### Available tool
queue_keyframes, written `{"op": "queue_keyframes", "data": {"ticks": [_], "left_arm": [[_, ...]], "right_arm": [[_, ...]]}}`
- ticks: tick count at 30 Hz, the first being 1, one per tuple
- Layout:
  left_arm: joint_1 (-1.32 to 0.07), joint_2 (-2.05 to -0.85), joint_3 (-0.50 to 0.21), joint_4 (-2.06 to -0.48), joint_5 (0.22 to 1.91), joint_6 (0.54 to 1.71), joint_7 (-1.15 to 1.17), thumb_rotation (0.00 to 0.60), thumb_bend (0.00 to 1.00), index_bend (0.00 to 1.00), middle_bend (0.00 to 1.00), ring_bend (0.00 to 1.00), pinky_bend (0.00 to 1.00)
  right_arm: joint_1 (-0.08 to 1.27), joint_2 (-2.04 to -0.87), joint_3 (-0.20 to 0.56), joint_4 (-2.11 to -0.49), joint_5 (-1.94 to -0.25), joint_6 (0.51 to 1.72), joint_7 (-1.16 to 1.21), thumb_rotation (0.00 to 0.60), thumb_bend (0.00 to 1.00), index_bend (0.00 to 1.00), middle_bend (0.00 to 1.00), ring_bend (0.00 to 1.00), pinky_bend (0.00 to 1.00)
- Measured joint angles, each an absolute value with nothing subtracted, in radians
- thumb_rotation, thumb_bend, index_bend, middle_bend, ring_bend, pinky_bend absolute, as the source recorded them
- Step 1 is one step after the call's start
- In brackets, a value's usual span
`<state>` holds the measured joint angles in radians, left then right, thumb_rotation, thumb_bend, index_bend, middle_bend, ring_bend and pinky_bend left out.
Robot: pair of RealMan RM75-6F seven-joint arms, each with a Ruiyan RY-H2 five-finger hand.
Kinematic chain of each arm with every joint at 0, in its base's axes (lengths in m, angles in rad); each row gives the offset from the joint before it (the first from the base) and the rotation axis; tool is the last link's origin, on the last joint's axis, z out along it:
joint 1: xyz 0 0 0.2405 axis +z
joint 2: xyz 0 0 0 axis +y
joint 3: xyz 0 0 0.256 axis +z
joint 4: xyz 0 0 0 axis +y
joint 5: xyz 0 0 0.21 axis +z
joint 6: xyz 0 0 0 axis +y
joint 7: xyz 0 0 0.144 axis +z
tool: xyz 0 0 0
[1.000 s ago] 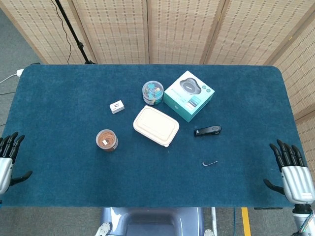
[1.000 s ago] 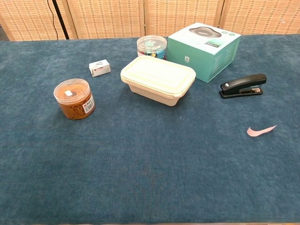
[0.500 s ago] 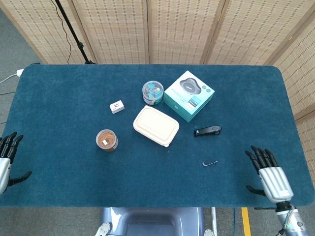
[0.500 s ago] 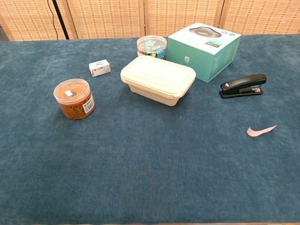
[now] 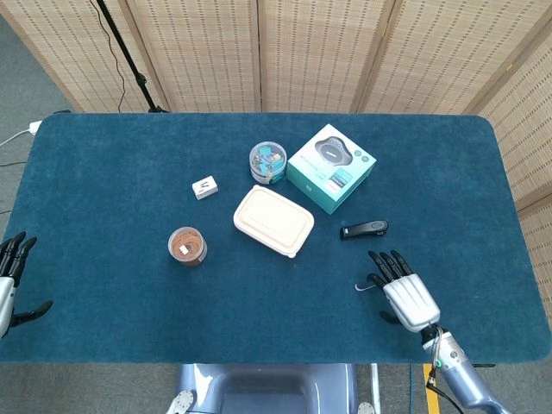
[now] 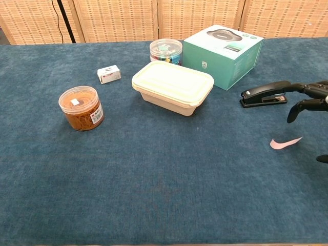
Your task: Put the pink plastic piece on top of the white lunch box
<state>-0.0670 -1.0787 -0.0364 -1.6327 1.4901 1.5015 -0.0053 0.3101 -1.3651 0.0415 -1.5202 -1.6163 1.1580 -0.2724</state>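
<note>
The pink plastic piece [image 6: 285, 142] is a thin curved strip standing on its edge on the blue cloth at the right; in the head view the pink piece [image 5: 366, 286] shows just left of my right hand's fingertips. My right hand [image 5: 405, 291] hovers over the cloth beside it, fingers spread, holding nothing; in the chest view only its dark fingers [image 6: 307, 95] enter from the right edge, above the piece. The white lunch box [image 5: 273, 221] [image 6: 172, 87] sits lidded near the table's middle. My left hand [image 5: 9, 280] stays at the left table edge, fingers apart.
A black stapler [image 6: 265, 94] lies between the piece and a teal box [image 6: 223, 48]. Behind the lunch box stands a clear jar of clips [image 6: 165, 51]. A small white box [image 6: 109, 74] and a jar of rubber bands [image 6: 81, 107] are at the left.
My right hand has moved in from the table's right edge toward the pink piece and now shows in the chest view. The left hand has barely moved.
</note>
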Motion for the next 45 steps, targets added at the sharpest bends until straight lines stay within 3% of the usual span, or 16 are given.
{"op": "queue_keyframes", "data": {"ticks": [17, 27, 45], "left_arm": [[-0.062, -1.065, -0.037, -1.624, 1.487, 1.498, -0.053, 0.6, 0.04, 0.0, 0.0, 0.0, 0.0], [-0.062, -1.066, -0.038, -1.627, 1.483, 1.495, -0.053, 0.6, 0.04, 0.0, 0.0, 0.0, 0.0], [-0.064, -1.065, -0.041, -1.628, 1.479, 1.49, -0.059, 0.6, 0.04, 0.0, 0.0, 0.0, 0.0]], "right_arm": [[0.362, -1.438, 0.06, -1.398, -1.519, 1.108, -0.357, 0.6, 0.27, 0.39, 0.0, 0.0, 0.0], [0.38, -1.455, 0.052, -1.368, -1.513, 1.111, -0.334, 0.6, 0.36, 0.44, 0.0, 0.0, 0.0], [0.398, -1.486, 0.041, -1.325, -1.483, 1.099, -0.321, 0.6, 0.38, 0.48, 0.0, 0.0, 0.0]]}}
